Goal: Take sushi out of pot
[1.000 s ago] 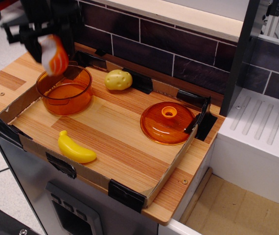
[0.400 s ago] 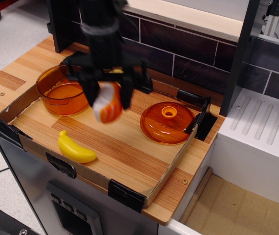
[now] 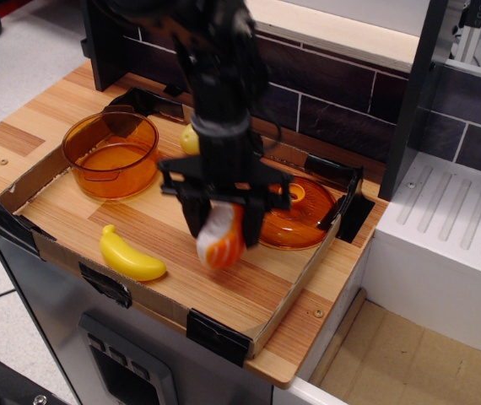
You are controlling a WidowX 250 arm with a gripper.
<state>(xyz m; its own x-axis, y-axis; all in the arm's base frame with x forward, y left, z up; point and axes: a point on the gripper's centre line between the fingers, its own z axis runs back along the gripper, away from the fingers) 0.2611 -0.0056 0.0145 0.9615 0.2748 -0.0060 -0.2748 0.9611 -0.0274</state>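
Orange and white stripes showed between the fingers: the sushi (image 3: 222, 239) sat clamped in the gripper (image 3: 223, 229), both fingers pressed against its sides, hanging over the bare wood of the tray (image 3: 274, 325) between the banana (image 3: 131, 254) and the lid (image 3: 291, 211). I could not tell whether it touched the boards or hung just above them. A second before, I had it raised over the pot (image 3: 111, 153) at the back left; less than half a second before, it was mid-tray beside the pot. At this moment it was well clear of the pot, nearer the front edge, and lower. The pot stood empty, its amber walls showing only the wood beneath. The potato (image 3: 189, 139) was mostly hidden behind my arm. I judged the removal itself done; what remained was setting the piece down and letting go, taking care not to clip the lid's rim just beside the right finger.
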